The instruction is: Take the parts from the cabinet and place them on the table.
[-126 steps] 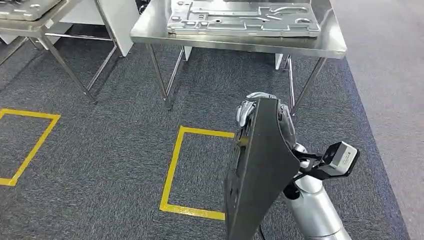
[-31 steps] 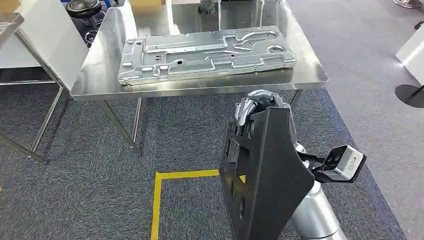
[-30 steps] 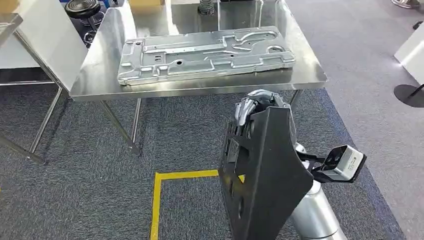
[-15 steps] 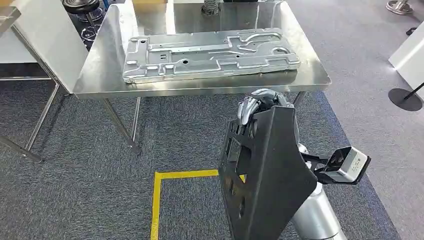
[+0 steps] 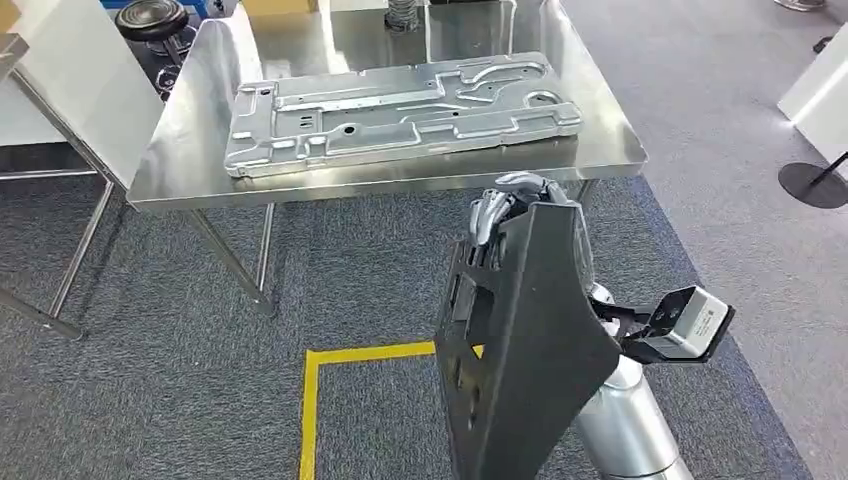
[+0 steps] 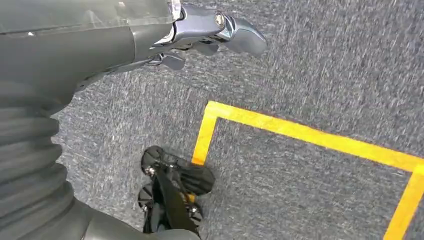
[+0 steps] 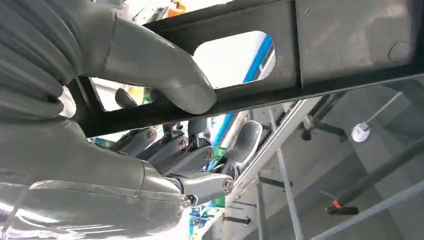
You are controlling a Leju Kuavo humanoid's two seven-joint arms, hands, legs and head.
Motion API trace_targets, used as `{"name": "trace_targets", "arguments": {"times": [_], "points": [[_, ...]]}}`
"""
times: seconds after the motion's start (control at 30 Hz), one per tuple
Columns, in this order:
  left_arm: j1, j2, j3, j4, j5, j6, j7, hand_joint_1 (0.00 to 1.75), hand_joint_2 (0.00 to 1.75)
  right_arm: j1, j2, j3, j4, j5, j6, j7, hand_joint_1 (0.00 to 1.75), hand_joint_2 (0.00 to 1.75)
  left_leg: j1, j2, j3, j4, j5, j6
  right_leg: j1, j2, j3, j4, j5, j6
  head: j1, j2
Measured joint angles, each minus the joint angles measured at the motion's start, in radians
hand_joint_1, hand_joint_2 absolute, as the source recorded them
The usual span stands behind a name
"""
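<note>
— What do we hold?
— Our right robot hand grips the top edge of a black part, upright just before the worktop.
— And the left?
— Our left robot hand hangs above the carpet, fingers loosely apart, holding nothing.

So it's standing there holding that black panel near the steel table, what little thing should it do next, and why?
Probably lift the black panel higher and carry it forward over the table's front edge. The right hand grips the panel's top while most of it hangs below the tabletop, in front of the table. The silver stamped plate fills the middle, so the bare strip near the front edge looks likeliest.
</note>
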Motion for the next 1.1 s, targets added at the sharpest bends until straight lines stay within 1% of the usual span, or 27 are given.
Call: {"name": "trace_targets", "arguments": {"times": [0.03, 0.07, 0.1, 0.2, 0.23, 0.27, 0.3, 0.33, 0.37, 0.4, 0.43, 0.47, 0.5, 0.57, 0.6, 0.63, 0.7, 0.73, 0.77, 0.8, 0.87, 0.9, 0.93, 0.97, 1.0, 1.07, 1.1], "points": [[0.000, 0.001, 0.000, 0.000, 0.000, 0.000, -0.001, 0.00, 1.75, 0.000, 0.000, 0.000, -0.005, 0.005, -0.005, 0.005, 1.75, 1.75, 0.000, 0.000, 0.048, -0.104, 0.055, 0.004, 0.000, 0.002, 0.008, 0.002, -0.006, 0.003, 0.001, 0.000], [0.001, 0.002, 0.000, 0.000, 0.000, 0.000, -0.001, 0.00, 1.75, 0.000, 0.000, 0.000, -0.009, 0.010, -0.009, 0.009, 1.75, 1.75, 0.000, -0.003, 0.084, -0.190, 0.088, 0.009, 0.000, 0.002, 0.012, 0.003, -0.013, 0.006, 0.000, 0.000], [0.001, 0.002, 0.000, 0.000, 0.000, 0.000, -0.002, 0.00, 1.75, -0.002, 0.000, -0.002, -0.011, 0.015, -0.014, 0.011, 1.75, 1.75, -0.007, -0.006, 0.098, -0.206, 0.069, 0.013, 0.007, 0.004, 0.009, 0.007, -0.016, 0.012, 0.002, 0.000], [0.004, 0.003, 0.000, 0.000, 0.001, 0.000, -0.002, 0.00, 1.75, -0.003, 0.000, -0.004, -0.017, 0.020, -0.018, 0.030, 1.75, 1.75, -0.010, -0.006, 0.092, -0.206, 0.064, 0.029, 0.002, 0.006, 0.008, 0.002, -0.018, 0.026, 0.001, 0.000], [0.003, 0.003, 0.000, 0.000, 0.001, 0.001, -0.002, 0.00, 1.75, -0.007, 0.000, -0.007, -0.018, 0.020, -0.016, 0.044, 1.75, 1.75, -0.004, -0.006, 0.097, -0.215, 0.068, 0.037, 0.006, 0.006, 0.011, 0.002, -0.022, 0.033, 0.002, 0.000], [0.003, 0.002, 0.000, 0.000, 0.001, 0.001, -0.002, 0.00, 1.75, -0.011, -0.001, -0.010, -0.020, 0.019, -0.013, 0.065, 1.75, 1.75, -0.001, -0.005, 0.102, -0.220, 0.070, 0.041, 0.000, 0.004, 0.008, 0.018, -0.032, 0.038, 0.001, 0.000], [0.002, 0.002, 0.000, 0.000, 0.001, 0.001, -0.002, 0.00, 1.75, -0.021, -0.002, -0.013, -0.023, 0.013, -0.010, 0.082, 1.75, 1.75, -0.001, -0.004, 0.104, -0.221, 0.067, 0.049, 0.001, 0.001, -0.018, 0.067, -0.060, 0.042, 0.005, 0.000], [0.001, 0.002, 0.000, 0.000, 0.001, 0.002, -0.002, 0.00, 1.75, -0.030, -0.003, -0.016, -0.024, 0.007, -0.006, 0.094, 1.75, 1.75, -0.002, -0.003, 0.105, -0.220, 0.065, 0.052, 0.000, 0.001, -0.059, 0.145, -0.096, 0.046, 0.005, 0.000], [0.002, 0.001, 0.000, 0.000, 0.001, 0.002, -0.002, 0.00, 1.75, -0.034, -0.005, -0.019, -0.024, 0.003, -0.002, 0.103, 1.75, 1.75, -0.002, -0.002, 0.107, -0.220, 0.062, 0.056, -0.002, 0.001, -0.113, 0.245, -0.135, 0.050, 0.005, 0.000], [0.002, 0.001, 0.000, 0.000, 0.001, 0.002, -0.002, 0.00, 1.75, -0.034, -0.006, -0.021, -0.024, 0.000, 0.000, 0.107, 1.75, 1.75, -0.002, -0.002, 0.109, -0.220, 0.059, 0.057, -0.002, 0.001, -0.156, 0.317, -0.152, 0.052, 0.005, 0.000], [0.003, 0.001, 0.000, 0.000, 0.001, 0.002, -0.002, 0.00, 1.75, -0.034, -0.008, -0.021, -0.024, -0.001, 0.001, 0.112, 1.75, 1.75, -0.002, -0.003, 0.113, -0.219, 0.055, 0.057, -0.003, 0.000, -0.182, 0.347, -0.144, 0.053, 0.005, 0.000], [0.004, 0.001, 0.000, 0.000, 0.001, 0.002, -0.002, 0.00, 1.75, -0.035, -0.010, -0.023, -0.024, -0.003, 0.001, 0.114, 1.75, 1.75, -0.002, -0.003, 0.120, -0.219, 0.051, 0.055, -0.003, -0.001, -0.180, 0.324, -0.112, 0.053, 0.005, 0.000], [0.004, 0.000, 0.000, 0.000, 0.001, 0.003, -0.002, 0.00, 1.75, -0.039, -0.010, -0.025, -0.024, -0.003, -0.001, 0.118, 1.75, 1.75, -0.002, -0.005, 0.128, -0.219, 0.046, 0.054, -0.004, -0.002, -0.157, 0.261, -0.064, 0.050, 0.005, 0.000], [0.003, -0.002, 0.000, 0.000, 0.000, 0.003, -0.002, 0.00, 1.75, -0.056, -0.013, -0.026, -0.032, 0.004, -0.004, 0.127, 1.75, 1.75, -0.003, -0.005, 0.147, -0.218, 0.033, 0.048, -0.003, -0.007, -0.075, 0.061, 0.049, 0.039, 0.005, 0.000], [0.003, -0.003, 0.000, 0.000, -0.003, 0.003, -0.002, 0.00, 1.75, -0.070, -0.019, -0.026, -0.035, 0.003, -0.003, 0.133, 1.75, 1.75, -0.009, -0.005, 0.148, -0.215, 0.027, 0.041, 0.005, -0.011, -0.059, 0.029, 0.038, 0.035, 0.004, 0.000], [0.001, -0.003, 0.000, 0.000, -0.003, 0.003, 0.000, 0.00, 1.75, -0.085, -0.020, -0.027, -0.037, -0.004, -0.003, 0.147, 1.75, 1.75, -0.009, -0.005, 0.144, -0.213, 0.024, 0.035, 0.004, -0.010, -0.060, 0.020, 0.038, 0.031, 0.004, 0.000], [0.001, -0.003, 0.000, 0.000, -0.003, 0.003, 0.001, 0.00, 1.75, -0.106, -0.029, -0.037, -0.037, -0.021, -0.001, 0.168, 1.75, 1.75, -0.006, -0.002, 0.146, -0.217, 0.021, 0.026, 0.009, -0.006, -0.063, 0.022, 0.033, 0.023, 0.003, 0.000], [0.000, -0.003, 0.000, 0.000, -0.003, 0.003, 0.001, 0.00, 1.75, -0.115, -0.032, -0.042, -0.037, -0.028, 0.000, 0.176, 1.75, 1.75, -0.008, -0.001, 0.150, -0.220, 0.020, 0.020, 0.005, -0.005, -0.060, 0.017, 0.034, 0.018, 0.004, 0.000], [-0.001, -0.004, 0.000, 0.000, -0.003, 0.003, 0.001, 0.00, 1.75, -0.126, -0.034, -0.045, -0.037, -0.033, 0.001, 0.183, 1.75, 1.75, -0.006, -0.002, 0.151, -0.213, 0.010, 0.015, -0.004, -0.005, -0.048, 0.005, 0.037, 0.013, 0.005, 0.000], [-0.001, -0.005, 0.000, 0.000, -0.003, 0.003, 0.000, 0.00, 1.75, -0.137, -0.036, -0.046, -0.037, -0.036, 0.002, 0.185, 1.75, 1.75, -0.006, -0.003, 0.137, -0.176, -0.011, 0.012, -0.004, -0.006, -0.041, 0.001, 0.034, 0.006, 0.000, 0.000], [-0.001, -0.005, 0.000, 0.000, -0.002, 0.003, 0.000, 0.00, 1.75, -0.150, -0.037, -0.047, -0.037, -0.040, 0.002, 0.185, 1.75, 1.75, -0.002, -0.003, 0.057, -0.020, -0.082, 0.003, -0.003, -0.006, -0.035, 0.001, 0.028, 0.000, -0.002, 0.000], [0.000, -0.005, 0.000, 0.000, -0.002, 0.003, 0.000, 0.00, 1.75, -0.151, -0.038, -0.048, -0.036, -0.041, 0.002, 0.187, 1.75, 1.75, -0.001, -0.003, 0.013, 0.058, -0.108, 0.000, -0.002, -0.006, -0.032, 0.002, 0.025, -0.001, -0.001, 0.000], [0.002, -0.005, 0.000, 0.000, -0.002, 0.003, 0.000, 0.00, 1.75, -0.151, -0.039, -0.049, -0.033, -0.041, 0.002, 0.187, 1.75, 1.75, -0.001, -0.003, -0.019, 0.107, -0.111, -0.001, -0.001, -0.005, -0.029, 0.002, 0.021, -0.002, -0.003, 0.000], [0.004, -0.005, 0.000, 0.000, -0.002, 0.002, 0.000, 0.00, 1.75, -0.152, -0.040, -0.049, -0.031, -0.041, 0.002, 0.191, 1.75, 1.75, -0.001, -0.003, -0.029, 0.102, -0.086, -0.002, -0.001, -0.003, -0.024, 0.004, 0.017, -0.001, -0.002, 0.000], [0.005, -0.005, 0.000, 0.000, -0.002, 0.000, 0.000, 0.00, 1.75, -0.157, -0.042, -0.049, -0.028, -0.042, 0.003, 0.193, 1.75, 1.75, 0.000, -0.003, -0.011, 0.047, -0.039, -0.001, -0.001, -0.002, -0.018, 0.006, 0.011, 0.000, -0.002, 0.000], [0.004, -0.004, 0.000, 0.000, -0.003, -0.001, -0.003, 0.00, 1.75, -0.175, -0.045, -0.049, -0.021, -0.051, 0.007, 0.200, 1.75, 1.75, 0.000, -0.003, 0.065, -0.138, 0.071, 0.007, -0.001, 0.000, -0.003, 0.010, -0.003, 0.005, -0.002, 0.000], [0.005, -0.003, 0.000, 0.000, -0.006, -0.003, -0.004, 0.00, 1.75, -0.186, -0.048, -0.049, -0.014, -0.056, 0.010, 0.201, 1.75, 1.75, -0.001, -0.005, 0.091, -0.189, 0.076, 0.014, -0.001, 0.000, 0.000, 0.010, -0.008, 0.009, -0.002, 0.000]]}}
